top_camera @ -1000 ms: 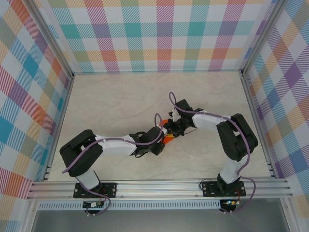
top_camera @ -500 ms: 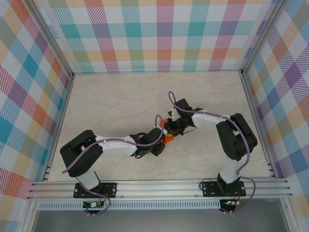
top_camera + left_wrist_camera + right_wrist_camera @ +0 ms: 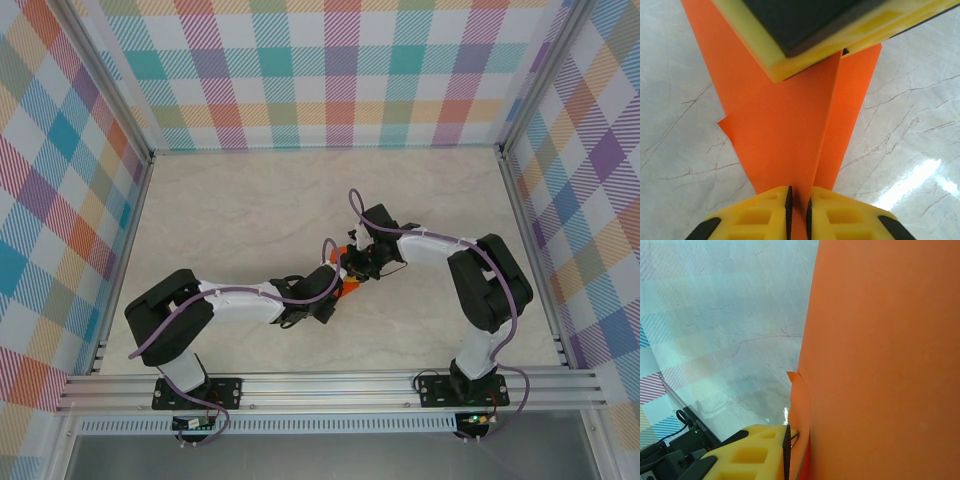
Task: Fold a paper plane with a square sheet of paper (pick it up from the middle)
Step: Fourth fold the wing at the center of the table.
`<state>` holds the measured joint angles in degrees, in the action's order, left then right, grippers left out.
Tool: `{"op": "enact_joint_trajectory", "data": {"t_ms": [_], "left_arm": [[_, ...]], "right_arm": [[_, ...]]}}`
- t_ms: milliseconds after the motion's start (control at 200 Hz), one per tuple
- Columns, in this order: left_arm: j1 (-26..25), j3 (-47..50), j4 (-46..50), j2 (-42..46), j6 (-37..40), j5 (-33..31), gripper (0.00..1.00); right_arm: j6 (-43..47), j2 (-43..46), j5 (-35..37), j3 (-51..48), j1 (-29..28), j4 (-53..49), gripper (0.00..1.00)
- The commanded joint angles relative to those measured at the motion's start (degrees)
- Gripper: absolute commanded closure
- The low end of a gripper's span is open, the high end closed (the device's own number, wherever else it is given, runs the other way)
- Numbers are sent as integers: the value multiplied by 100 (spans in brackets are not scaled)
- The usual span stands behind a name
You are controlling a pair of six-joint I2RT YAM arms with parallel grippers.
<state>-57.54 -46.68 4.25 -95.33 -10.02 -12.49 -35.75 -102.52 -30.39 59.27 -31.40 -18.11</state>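
The plane (image 3: 785,125) sat over the middle of the worktop (image 3: 685,160), a narrow orange dart with a centre crease running its length and a small corner of an inner layer poking out on one side. Whether it touched the surface could not be told. It was gripped at both ends, most likely so the crease stayed taut and the layers could not spring apart before the next fold. The left end effector (image 3: 797,200) was pressed together on the crease at the near end, its pads almost meeting with just the paper between them. The right end effector (image 3: 842,50) pinched the far end, where the paper slipped in between its yellow halves. In its own wrist view one finger (image 3: 757,450) lay against the paper's edge, and the other was hidden behind the orange.
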Motion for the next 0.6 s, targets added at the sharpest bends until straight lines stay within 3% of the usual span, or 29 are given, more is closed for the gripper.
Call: {"op": "enact_joint_trajectory", "data": {"t_ms": [0,165,385,595], "left_arm": [[-88,38,287,-157,106,-76,86],[-91,32,279,-81,154,-84,87],[-91,154,281,80,154,-288,70],[-91,286,261,194,115,-425,60]], "right_arm": [[20,41,-230,252,-51,-5,80],[43,39,-238,274,-51,-21,84],[28,17,-239,322,-51,-35,95],[0,10,-168,362,-51,-79,96]]}}
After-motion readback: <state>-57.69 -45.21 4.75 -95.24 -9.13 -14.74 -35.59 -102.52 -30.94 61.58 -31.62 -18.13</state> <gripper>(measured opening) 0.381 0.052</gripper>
